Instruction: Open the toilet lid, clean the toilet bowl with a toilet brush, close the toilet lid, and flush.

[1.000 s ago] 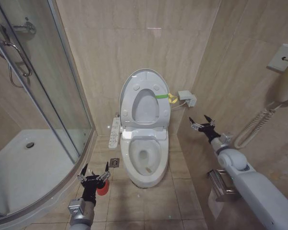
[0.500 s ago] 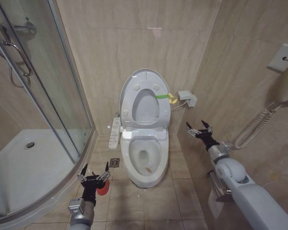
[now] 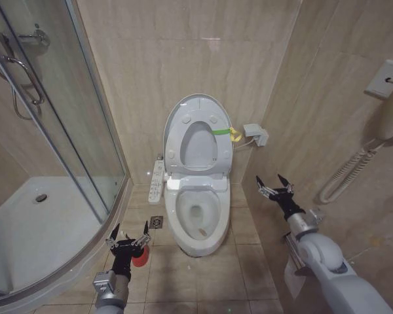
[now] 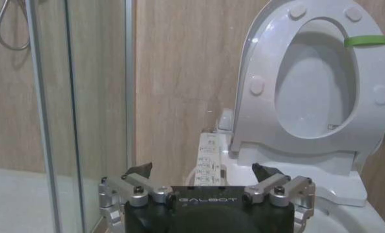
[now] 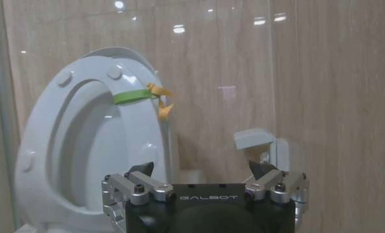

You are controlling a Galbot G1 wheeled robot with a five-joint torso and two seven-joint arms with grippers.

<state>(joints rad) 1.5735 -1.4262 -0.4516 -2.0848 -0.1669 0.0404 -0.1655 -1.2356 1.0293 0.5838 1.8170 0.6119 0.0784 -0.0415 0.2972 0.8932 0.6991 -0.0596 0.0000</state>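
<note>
Beige-tiled bathroom with the toilet lid (image 3: 198,111) standing raised against the back wall.

From the head view, the seat is leaning up against that lid, leaving the toilet bowl (image 3: 196,219) uncovered with a brownish stain inside; the left end effector (image 3: 127,239) is hovering low over the floor left of the bowl, fingers spread and gripping nothing, with a red holder (image 3: 139,257) just behind it, while the right end effector (image 3: 274,190) is hanging in the air right of the bowl, likewise spread and empty. From the left wrist view, the left end effector (image 4: 207,171) is pointing at the back wall left of the raised lid (image 4: 257,58), beside a glass shower screen (image 4: 76,97). From the right wrist view, the right end effector (image 5: 201,170) is facing the back wall right of the lid (image 5: 137,57), with a green band (image 5: 130,96) off to the left.
</note>
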